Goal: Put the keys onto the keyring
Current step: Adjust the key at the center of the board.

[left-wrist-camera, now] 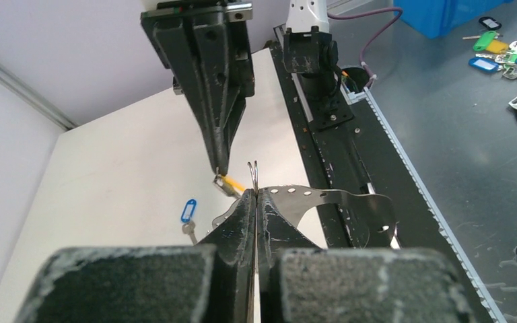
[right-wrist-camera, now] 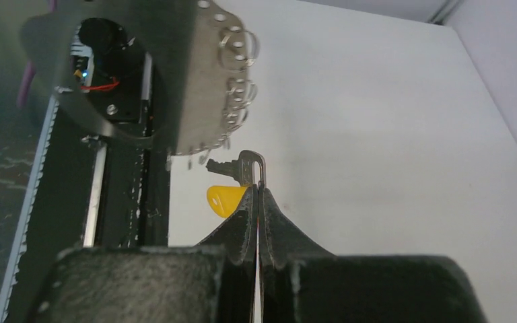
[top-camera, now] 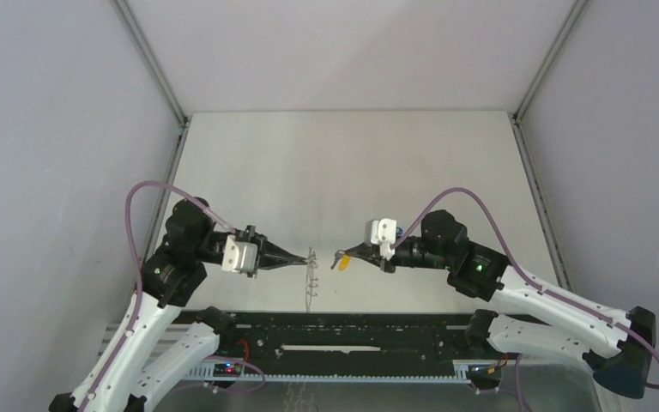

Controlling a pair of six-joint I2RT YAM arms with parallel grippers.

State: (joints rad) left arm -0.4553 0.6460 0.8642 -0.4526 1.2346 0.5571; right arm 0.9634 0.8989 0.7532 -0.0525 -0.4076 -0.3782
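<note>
Now yellow key (right-wrist-camera: 225,200) in R hand (right-wrist-camera: 259,190), just beside keyring (right-wrist-camera: 198,87) in L hand (left-wrist-camera: 256,196).

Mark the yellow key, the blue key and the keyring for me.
yellow key (right-wrist-camera: 223,200): right wrist view, on its yellow plastic head.
blue key (left-wrist-camera: 188,210): left wrist view, on its blue tag.
keyring (right-wrist-camera: 187,81): right wrist view, on its flat grey band.

white arms (top-camera: 558,306) with black joints, purple cables (top-camera: 455,190) (green light (top-camera: 479,267) on right one).
</note>
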